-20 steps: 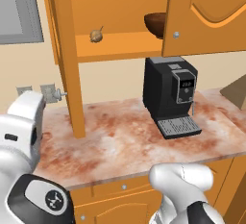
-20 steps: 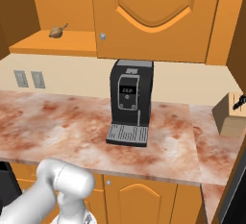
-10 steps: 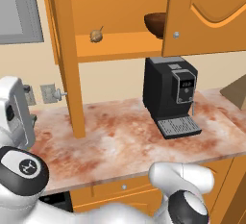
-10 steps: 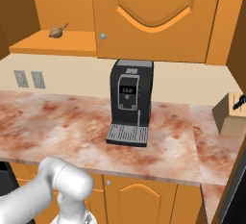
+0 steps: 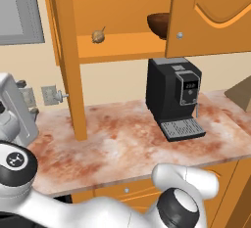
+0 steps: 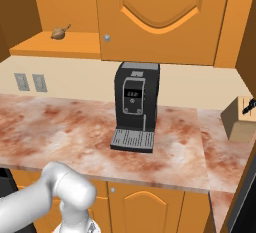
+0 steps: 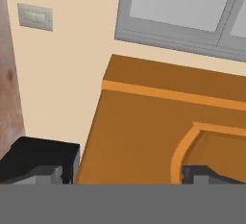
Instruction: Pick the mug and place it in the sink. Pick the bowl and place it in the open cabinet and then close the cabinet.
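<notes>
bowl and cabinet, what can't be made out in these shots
- Dark brown wooden bowl: left base view, its right part is hidden behind the closed orange arched-panel door.
- Open orange cabinet door: left base view, seen edge-on, top cut off by the frame.
- Small tan garlic-like bulb: right base view, too small for detail.
- Pincer: hand view, only the two dark tips show, set wide apart; nothing between them.

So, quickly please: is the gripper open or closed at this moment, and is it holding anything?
Gripper: open, jaws spread wide, holding nothing; it faces the orange cabinet door.
</notes>
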